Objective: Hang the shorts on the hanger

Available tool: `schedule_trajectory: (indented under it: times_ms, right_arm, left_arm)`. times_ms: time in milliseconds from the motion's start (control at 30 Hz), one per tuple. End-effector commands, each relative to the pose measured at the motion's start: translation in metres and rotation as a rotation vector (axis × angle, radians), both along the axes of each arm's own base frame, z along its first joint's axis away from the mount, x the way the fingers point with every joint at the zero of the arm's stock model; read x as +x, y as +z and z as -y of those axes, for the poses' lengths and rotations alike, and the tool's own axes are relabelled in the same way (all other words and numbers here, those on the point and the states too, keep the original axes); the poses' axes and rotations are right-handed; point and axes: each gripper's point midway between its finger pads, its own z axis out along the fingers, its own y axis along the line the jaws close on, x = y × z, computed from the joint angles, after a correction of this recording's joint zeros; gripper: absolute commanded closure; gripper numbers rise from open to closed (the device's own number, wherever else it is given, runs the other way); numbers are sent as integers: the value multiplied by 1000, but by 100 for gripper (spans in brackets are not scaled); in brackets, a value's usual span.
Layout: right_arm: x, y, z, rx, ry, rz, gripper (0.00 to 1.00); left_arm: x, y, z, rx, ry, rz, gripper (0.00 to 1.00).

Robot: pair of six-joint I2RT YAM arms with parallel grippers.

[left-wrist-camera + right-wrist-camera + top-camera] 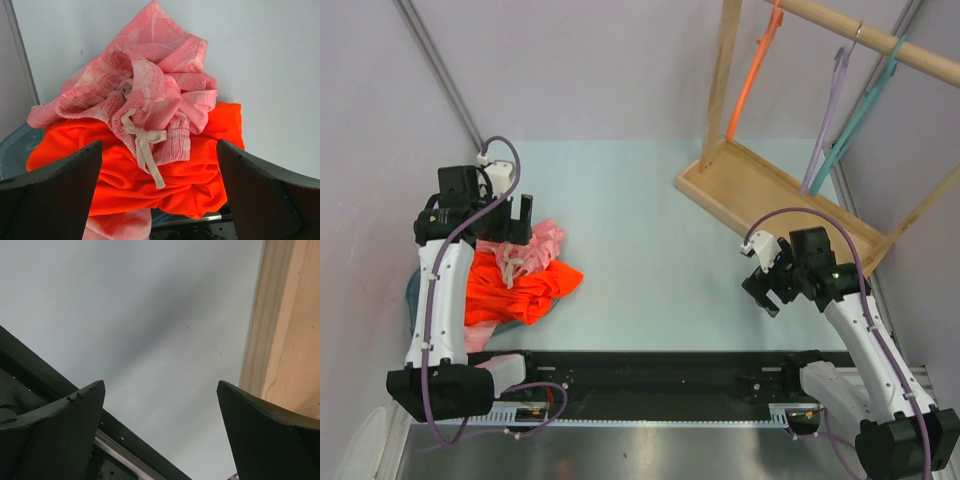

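Observation:
The orange-red garment lies crumpled at the table's left, partly under the pale pink shorts (542,240). In the left wrist view the orange-red garment lies below the pink shorts (155,85), whose waistband carries a cream drawstring (145,145). My left gripper (506,220) is open and empty, hovering well above the pile (159,144). The orange hanger (755,75) hangs from the wooden rail at the back right. My right gripper (767,282) is open and empty above bare table near the rack (160,385).
A lilac hanger (825,125) and a teal hanger (862,112) hang on the wooden rail (880,35). The rack's wooden base (760,190) sits at the back right, its edge in the right wrist view (290,325). A black rail (650,370) runs along the near edge.

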Motion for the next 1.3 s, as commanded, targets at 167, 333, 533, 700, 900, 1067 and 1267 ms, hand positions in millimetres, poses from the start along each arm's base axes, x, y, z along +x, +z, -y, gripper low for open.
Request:
schedule_trajectory:
  times_ms: [167,333,533,700,900,1067,1267]
  right_arm:
    - [9,12,-22,6,114,-15,0]
    - [8,23,-35,28,156,-25,0]
    - [3,28,-45,3,214,-38,0]
    - [-2,25,-57,-7,272,-71,0]
    - [0,23,-69,-56,348,-139,0]
    - [8,30,-84,-93,413,-145,0]
    - [13,24,-97,-141,467,-184,0]
  left_arm:
    - [12,6,3,25,-118,-25,0]
    - [-19,-12,10,32,-232,-121,0]
    - [-80,-26,-10,160,-249,-312,0]
    - [-111,-28,-47,366,-208,-370,0]
    - [-118,-23,-117,553,-204,-512,0]
    - [-107,-23,-150,619,-271,-494,0]
    - [-93,-62,-160,636,-384,-476,0]
